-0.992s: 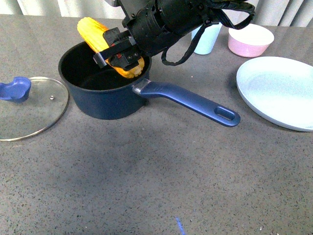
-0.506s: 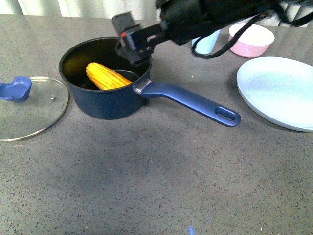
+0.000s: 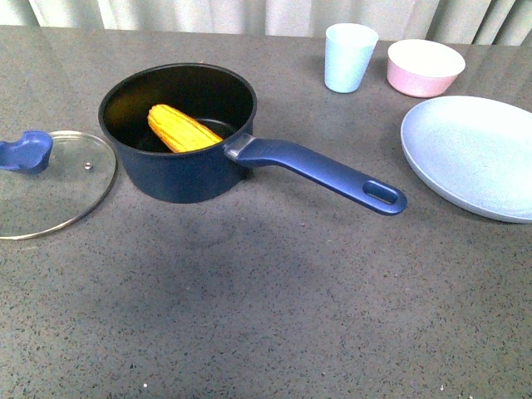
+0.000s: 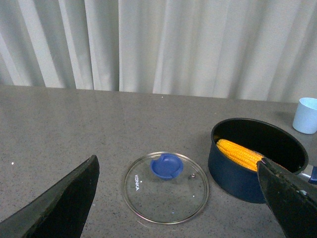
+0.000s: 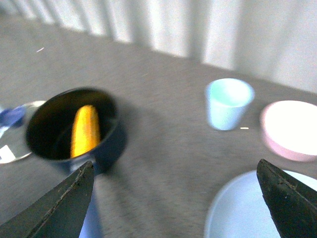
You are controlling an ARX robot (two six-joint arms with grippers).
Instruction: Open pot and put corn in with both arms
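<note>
Both fingers pairs spread apart, empty; corn (image 3: 183,129) lies inside pot (image 3: 179,170), well away.

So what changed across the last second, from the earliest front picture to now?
The right arm let go of the bright yellow corn cob, which dropped into the dark navy-blue saucepan and now leans against its wall. The arm then pulled back out of the front view; its right hand is open. The glass lid with the blue knob, pale blue cup, pink bowl and pale plate stayed put.
</note>
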